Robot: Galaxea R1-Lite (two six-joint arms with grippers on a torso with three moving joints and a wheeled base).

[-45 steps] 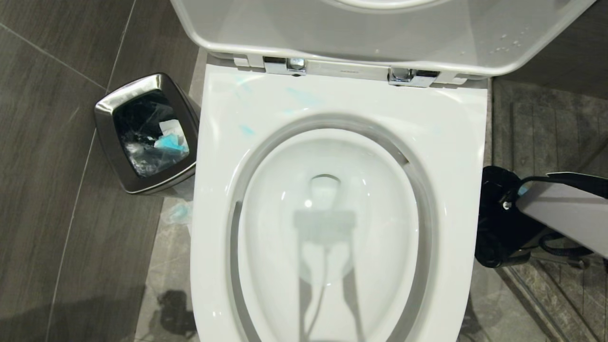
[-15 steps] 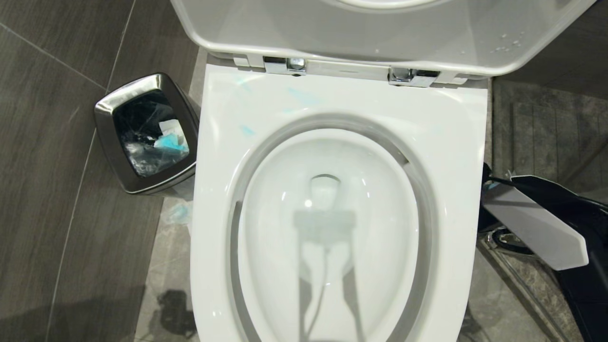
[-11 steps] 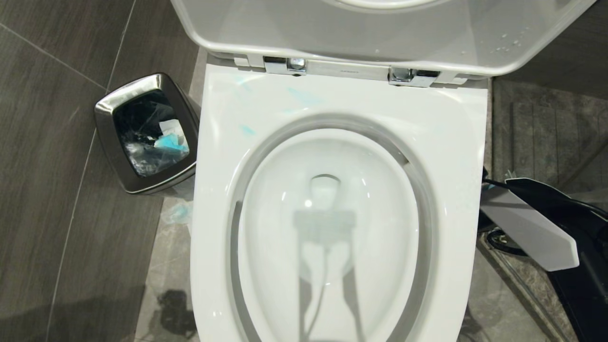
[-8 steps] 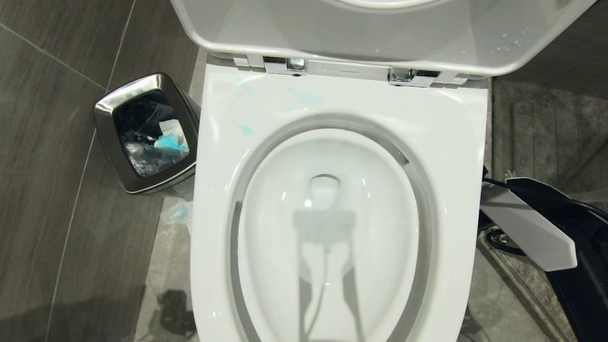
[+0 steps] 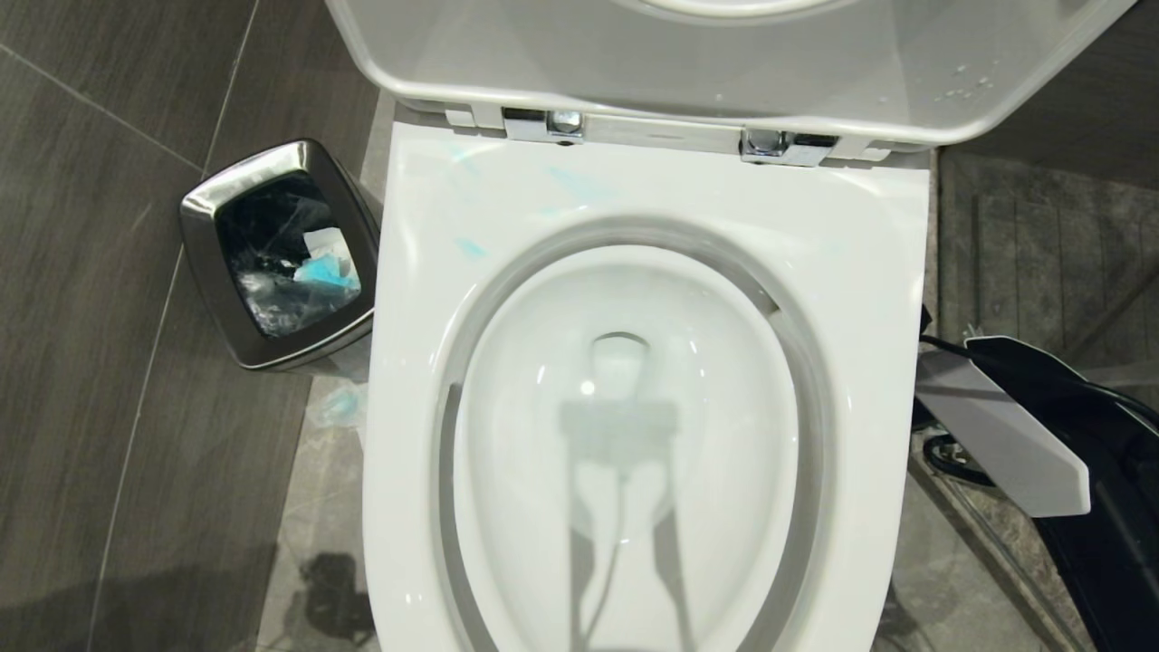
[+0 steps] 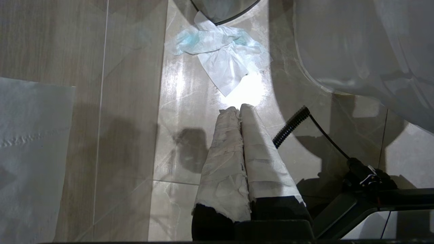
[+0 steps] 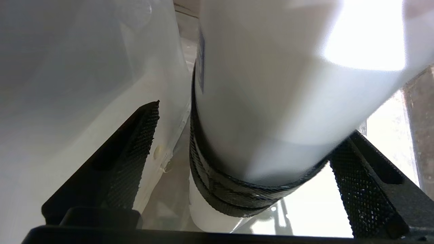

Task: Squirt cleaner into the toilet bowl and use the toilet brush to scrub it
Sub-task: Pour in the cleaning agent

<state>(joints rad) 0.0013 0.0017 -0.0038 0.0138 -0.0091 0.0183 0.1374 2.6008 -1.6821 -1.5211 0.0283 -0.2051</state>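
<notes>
while the left tool (image 6: 237, 108) rests clenched, the right tool (image 7: 244, 149) gapes around a white cylindrical container (image 7: 271, 84), unsqueezed, beside the glossy white ceramic toilet bowl (image 5: 869, 272).

The head view is evenly lit and sharp; soft highlights gleam on the toilet bowl (image 5: 869, 272), and the robot's dark reflection lies in its water. The left wrist view is dim, with glare on the floor tiles (image 6: 249, 93); the right wrist view is sharp but overexposed at one corner.
</notes>
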